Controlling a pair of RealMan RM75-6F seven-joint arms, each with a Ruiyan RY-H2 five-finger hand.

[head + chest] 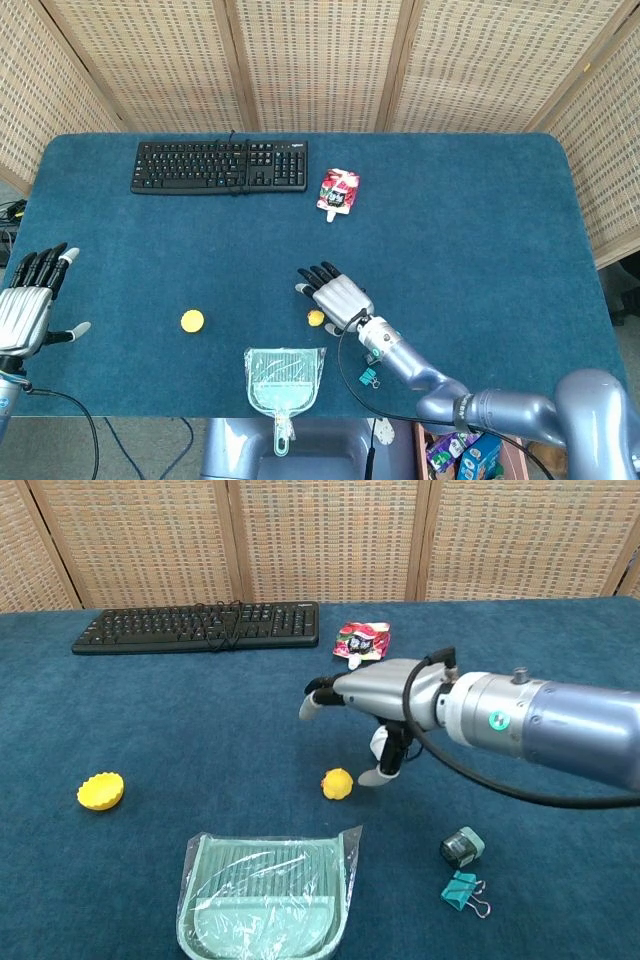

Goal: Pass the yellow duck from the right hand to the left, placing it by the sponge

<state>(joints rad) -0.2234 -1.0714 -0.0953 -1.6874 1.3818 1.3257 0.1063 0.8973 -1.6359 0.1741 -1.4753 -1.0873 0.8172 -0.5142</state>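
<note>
Duck (337, 783) sits on the blue table (480, 220), free of both hands, just beside the right hand's (372, 695) thumb tip and below its palm. In the head view the duck (316, 318) shows as a small yellow spot at the left edge of the right hand (336, 298). That hand hovers over the cloth with its fingers (312, 702) spread and extended toward the robot's left, holding nothing. The left hand (27, 310) is at the far left table edge, palm down, fingers apart, holding nothing.

A yellow sponge (101, 790) lies well to the left of the duck, between it and the left hand. A pale green dustpan (265, 894) lies at the near edge, between sponge and duck. A keyboard (220, 166) sits at the far side, with a red pouch (338, 191) just to its right. A teal binder clip (461, 890) and a small dark container with a green top (462, 847) lie close together near the right forearm.
</note>
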